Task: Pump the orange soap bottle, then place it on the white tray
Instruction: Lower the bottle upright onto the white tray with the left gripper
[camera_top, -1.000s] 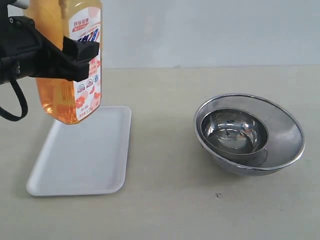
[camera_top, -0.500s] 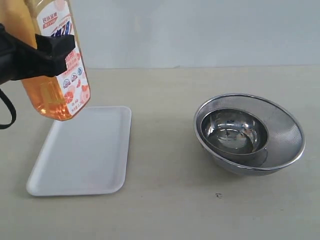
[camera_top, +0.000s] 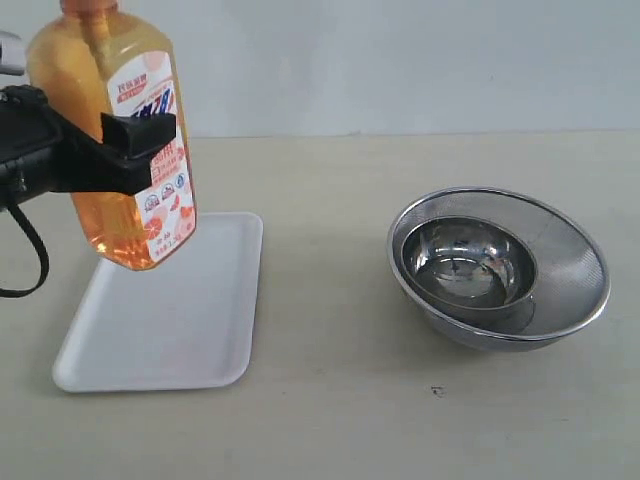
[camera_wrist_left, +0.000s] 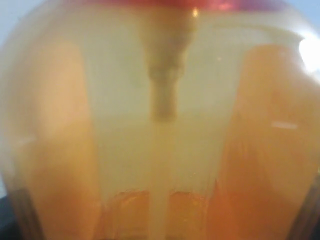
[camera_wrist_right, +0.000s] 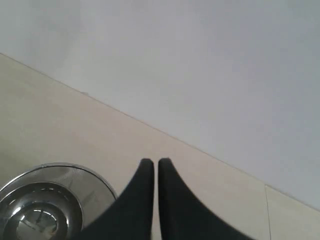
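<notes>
The orange soap bottle (camera_top: 125, 190) hangs in the air, slightly tilted, its base just above the far end of the white tray (camera_top: 170, 320). My left gripper (camera_top: 115, 150) is shut on the bottle's middle, a black finger crossing the label. The pump head is cut off by the top edge of the exterior view. Up close, the orange soap bottle (camera_wrist_left: 160, 140) fills the left wrist view between the jaws, which show dark at both lower corners. My right gripper (camera_wrist_right: 155, 162) is shut with nothing in it, raised above the table; it does not show in the exterior view.
A steel mesh bowl (camera_top: 575, 260) with a smaller steel bowl (camera_top: 465, 265) nested inside stands right of centre; its rim (camera_wrist_right: 75, 167) also shows in the right wrist view. A pale wall runs along the table's back edge.
The bottle in my left gripper swung left and tilted, then came back right and lower, standing more upright over the tray's far end. The bowls and tray stayed put.
</notes>
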